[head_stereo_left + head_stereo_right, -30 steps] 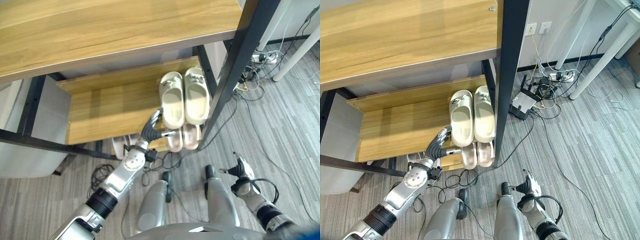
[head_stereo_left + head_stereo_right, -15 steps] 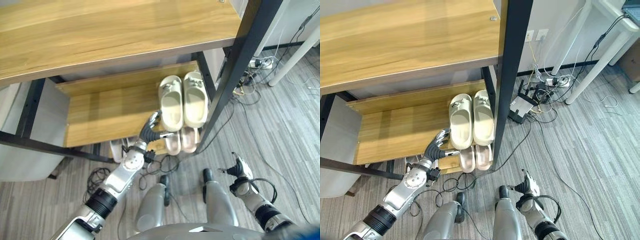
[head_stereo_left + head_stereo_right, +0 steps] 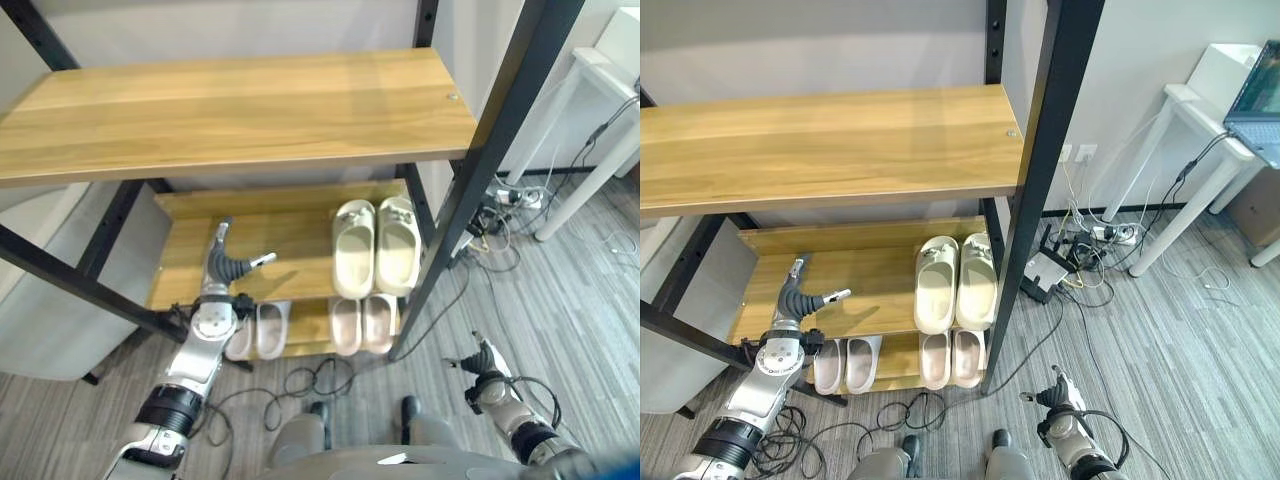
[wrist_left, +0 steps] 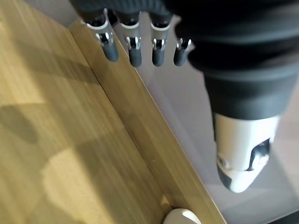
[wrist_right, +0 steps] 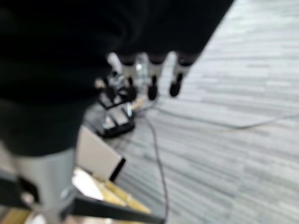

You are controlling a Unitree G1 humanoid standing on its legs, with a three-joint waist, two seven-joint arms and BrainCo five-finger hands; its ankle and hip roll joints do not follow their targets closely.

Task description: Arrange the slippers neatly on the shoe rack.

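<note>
Three pairs already sit on the shoe rack [image 3: 300,215]: cream slippers [image 3: 376,246] on the middle shelf, two pink pairs [image 3: 363,322] below. Left hand [image 3: 226,267] hovers empty, fingers straight; right hand [image 3: 482,362] hangs relaxed near the floor. Arranging looks unfinished, so more adjusting probably comes next.

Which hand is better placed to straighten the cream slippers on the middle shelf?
Left. The left hand hovers open over the middle shelf beside the cream slippers; the right hand hangs low by the floor.
</note>
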